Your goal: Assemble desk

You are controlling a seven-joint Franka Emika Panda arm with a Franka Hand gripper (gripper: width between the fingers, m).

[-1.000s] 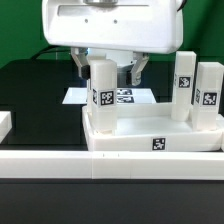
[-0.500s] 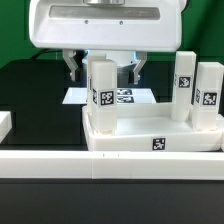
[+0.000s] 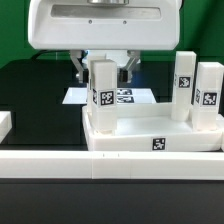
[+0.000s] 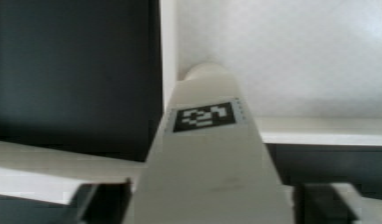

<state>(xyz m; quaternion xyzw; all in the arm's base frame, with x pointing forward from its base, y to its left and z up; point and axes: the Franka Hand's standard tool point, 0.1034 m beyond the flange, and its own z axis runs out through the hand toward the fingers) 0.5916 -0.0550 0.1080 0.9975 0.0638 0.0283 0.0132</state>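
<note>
The desk's white rimmed top (image 3: 150, 140) lies at the middle right of the exterior view, with three tagged white legs standing upright on it. My gripper (image 3: 104, 72) reaches down from above onto the leg (image 3: 102, 90) at that view's left, one dark finger (image 3: 83, 68) on each side of its upper end. In the wrist view that leg (image 4: 206, 150) runs up between my gripper (image 4: 206, 205), and the dark fingers (image 4: 103, 205) stand a little apart from its sides. The other two legs (image 3: 185, 85) (image 3: 208, 95) stand at the right.
A long low white rail (image 3: 60, 162) runs across the front. The marker board (image 3: 72, 97) lies flat on the black table behind the top. A small white piece (image 3: 4, 125) shows at the exterior view's left edge.
The fingers stood wide of the leg half a second ago; now they have drawn in somewhat but not yet reached its sides. The arm has barely shifted.
</note>
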